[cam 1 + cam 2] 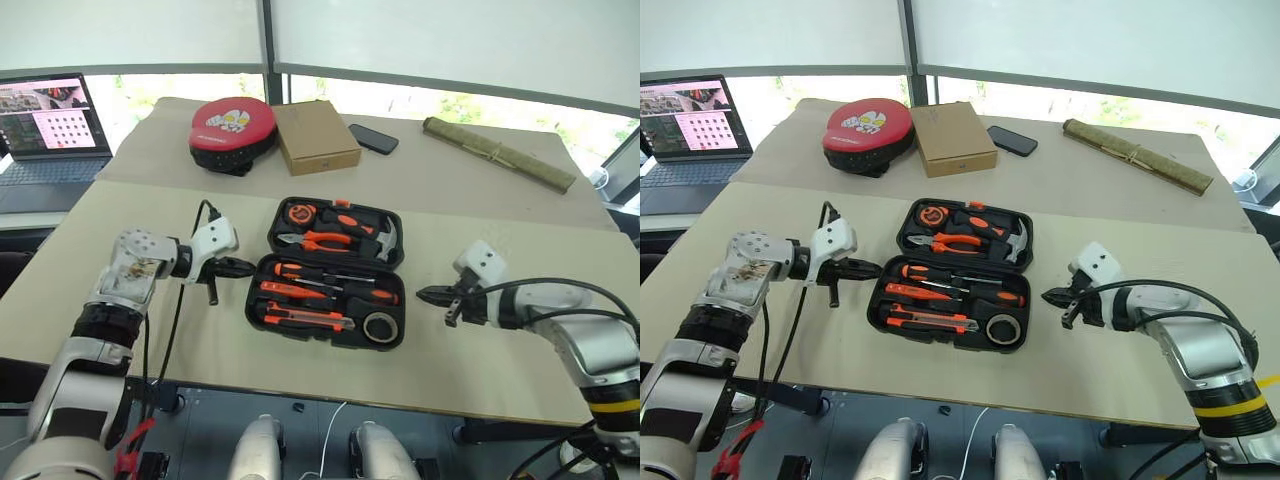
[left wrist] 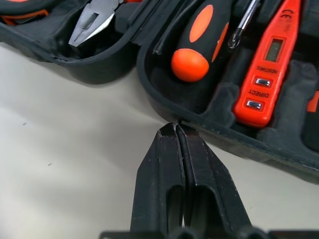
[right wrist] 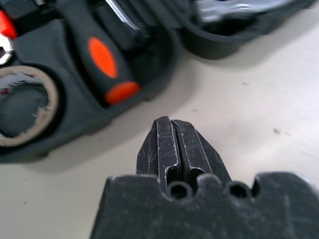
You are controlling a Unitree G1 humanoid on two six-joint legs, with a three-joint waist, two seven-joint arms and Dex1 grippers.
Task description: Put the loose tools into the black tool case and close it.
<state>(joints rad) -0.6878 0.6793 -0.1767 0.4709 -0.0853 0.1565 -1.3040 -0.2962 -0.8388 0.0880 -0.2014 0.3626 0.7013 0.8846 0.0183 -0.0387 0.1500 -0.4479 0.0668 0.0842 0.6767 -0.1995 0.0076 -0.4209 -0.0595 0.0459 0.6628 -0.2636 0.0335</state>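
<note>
The black tool case (image 1: 252, 312) lies open in the middle of the table, both halves flat. In its near half lie the screwdrivers (image 1: 335, 273), the orange tester screwdriver (image 2: 266, 64) and the utility knife (image 1: 305, 318), each in a recess. My left gripper (image 1: 248, 267) is shut and empty. Its tips (image 2: 175, 127) stand right at the left rim of the near half, and I cannot tell whether they touch it. My right gripper (image 1: 422, 294) is shut on nothing, just off the case's right side, near a screwdriver handle (image 3: 104, 64).
Pliers (image 1: 325, 241), a hammer and a tape measure fill the case's far half; a roll of tape (image 1: 379, 326) sits at its near right corner. Behind stand a round red-and-black pad (image 1: 233, 130), a cardboard box (image 1: 316, 136), a phone (image 1: 373, 138) and an olive roll (image 1: 498, 153). A laptop (image 1: 50, 130) is far left.
</note>
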